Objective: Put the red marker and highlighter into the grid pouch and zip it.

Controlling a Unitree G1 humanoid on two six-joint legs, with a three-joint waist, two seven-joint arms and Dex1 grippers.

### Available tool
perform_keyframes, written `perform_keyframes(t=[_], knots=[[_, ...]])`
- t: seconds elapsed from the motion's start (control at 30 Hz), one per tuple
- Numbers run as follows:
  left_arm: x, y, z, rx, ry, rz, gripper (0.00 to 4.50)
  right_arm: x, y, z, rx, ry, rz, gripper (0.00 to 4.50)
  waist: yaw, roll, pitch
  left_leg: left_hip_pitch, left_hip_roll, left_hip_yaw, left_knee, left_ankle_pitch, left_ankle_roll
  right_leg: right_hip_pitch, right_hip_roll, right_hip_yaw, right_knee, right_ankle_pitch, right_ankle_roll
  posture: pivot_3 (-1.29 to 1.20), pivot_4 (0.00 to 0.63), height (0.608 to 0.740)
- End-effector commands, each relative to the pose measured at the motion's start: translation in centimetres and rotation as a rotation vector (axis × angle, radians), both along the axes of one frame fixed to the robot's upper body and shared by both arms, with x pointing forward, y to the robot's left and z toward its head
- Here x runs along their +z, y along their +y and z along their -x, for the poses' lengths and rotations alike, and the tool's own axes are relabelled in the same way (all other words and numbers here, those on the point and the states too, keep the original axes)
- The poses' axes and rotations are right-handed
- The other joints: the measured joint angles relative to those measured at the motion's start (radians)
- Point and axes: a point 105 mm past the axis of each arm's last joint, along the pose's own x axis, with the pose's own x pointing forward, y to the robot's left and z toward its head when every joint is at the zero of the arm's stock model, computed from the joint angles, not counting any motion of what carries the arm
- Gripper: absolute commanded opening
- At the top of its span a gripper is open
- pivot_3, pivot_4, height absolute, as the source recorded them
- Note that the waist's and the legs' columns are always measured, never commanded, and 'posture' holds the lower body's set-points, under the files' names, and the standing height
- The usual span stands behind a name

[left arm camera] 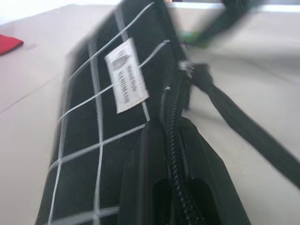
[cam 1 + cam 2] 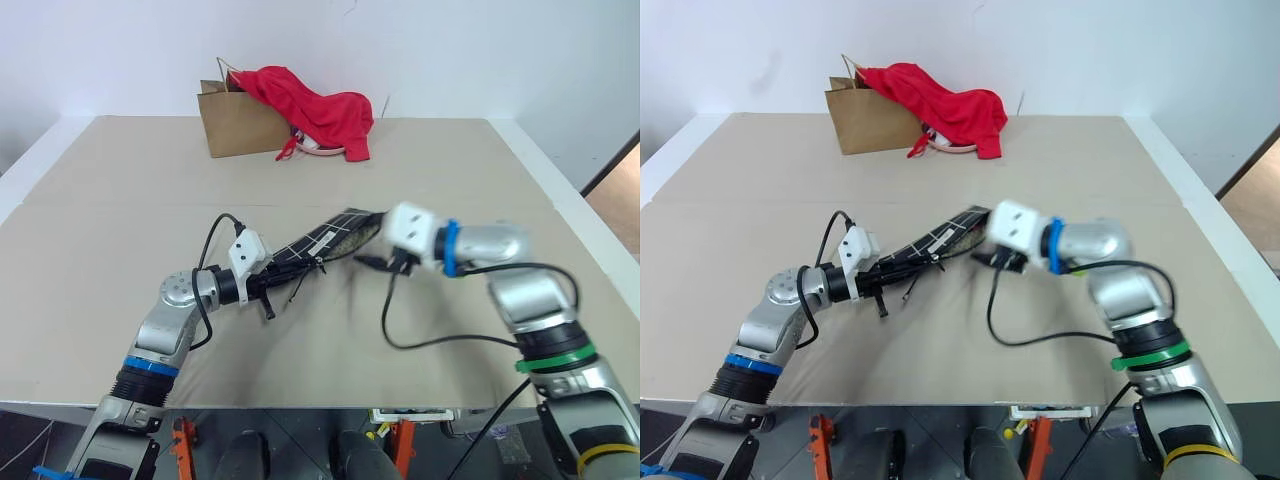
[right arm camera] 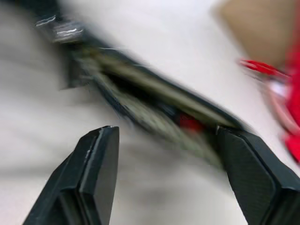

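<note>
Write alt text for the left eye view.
The left pincer holds the grid pouch above a beige table, while the open right pincer is beside its far end. A brown paper bag and red cloth sit behind.
</note>
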Motion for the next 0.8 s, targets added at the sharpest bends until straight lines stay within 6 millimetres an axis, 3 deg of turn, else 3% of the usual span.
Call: perform_keyframes(t=[0.03,0.07,0.17,0.23,0.43,0.8], knots=[[0.8,-0.2,0.4,-0.015,-0.035,0.012,0.0,2.8,-3.1,2.1,-0.037,0.063,-0.247,3.71,0.001,0.0,0.0,0.0,0.0,-0.001,0.0,0.0,0.0,0.0,0.0,0.0,0.0,0.0,0.0,0.0,0.15,0.74],[0.8,-0.2,0.4,-0.014,-0.035,0.013,0.0,3.1,-4.0,2.3,-0.065,0.072,-0.295,3.71,0.001,0.0,0.0,0.0,0.0,-0.001,0.0,0.0,0.0,0.0,0.0,-0.001,0.0,-0.001,-0.001,0.0,0.15,0.74],[0.8,0.0,0.5,-0.011,-0.03,0.012,0.0,2.2,-8.8,1.0,-0.367,0.096,-0.377,3.71,-0.002,0.0,0.0,0.001,0.0,-0.001,0.0,0.0,0.0,0.001,0.0,0.0,0.0,0.0,-0.001,0.0,0.15,0.74],[0.7,0.1,0.5,-0.009,-0.027,0.012,0.0,0.8,-10.3,0.4,-0.517,0.138,-0.417,3.71,-0.004,0.0,0.0,0.001,0.0,0.0,0.0,0.0,0.0,0.0,0.0,0.0,0.0,0.0,0.001,0.0,0.15,0.74],[0.9,0.0,0.2,-0.011,-0.029,0.009,0.0,-5.3,-11.2,-1.1,-0.834,0.312,-0.423,3.71,-0.01,0.0,0.0,0.004,0.001,0.001,0.0,0.001,0.001,0.001,0.002,0.002,0.001,0.0,0.003,0.0,0.15,0.74],[0.8,-0.2,0.4,-0.005,-0.028,0.023,0.0,-10.4,-10.9,-1.0,-0.965,0.409,-0.364,3.71,-0.01,0.0,0.0,0.001,0.0,0.002,-0.001,0.001,0.001,0.0,0.0,0.002,0.0,0.0,0.003,0.0,0.15,0.74]])
